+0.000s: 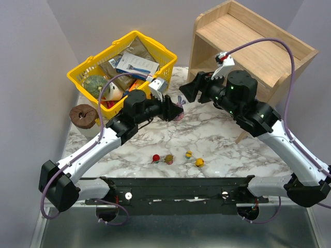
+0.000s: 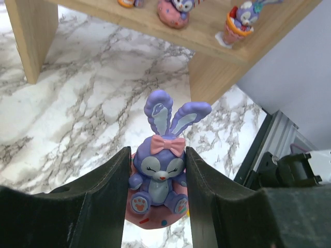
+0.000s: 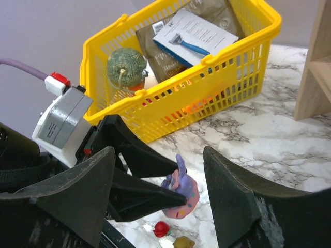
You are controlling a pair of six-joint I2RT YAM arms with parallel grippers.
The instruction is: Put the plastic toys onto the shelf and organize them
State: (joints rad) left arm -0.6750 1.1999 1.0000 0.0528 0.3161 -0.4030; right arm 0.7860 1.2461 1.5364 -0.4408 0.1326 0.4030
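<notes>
A purple long-eared plastic bunny [image 2: 160, 173] is clamped in the left claw [image 2: 158, 154], ears toward the light wooden shelf [image 2: 209, 77] ahead; the right claw [image 3: 159, 155] is spread, empty.

No legible text, brand, number or sign found. Razor card [image 3: 194, 32] in the far-left basket [image 3: 227, 77] carries printed lines, too small to read. Print on the brown packet [image 3: 163, 62] beneath it is blurred.
</notes>
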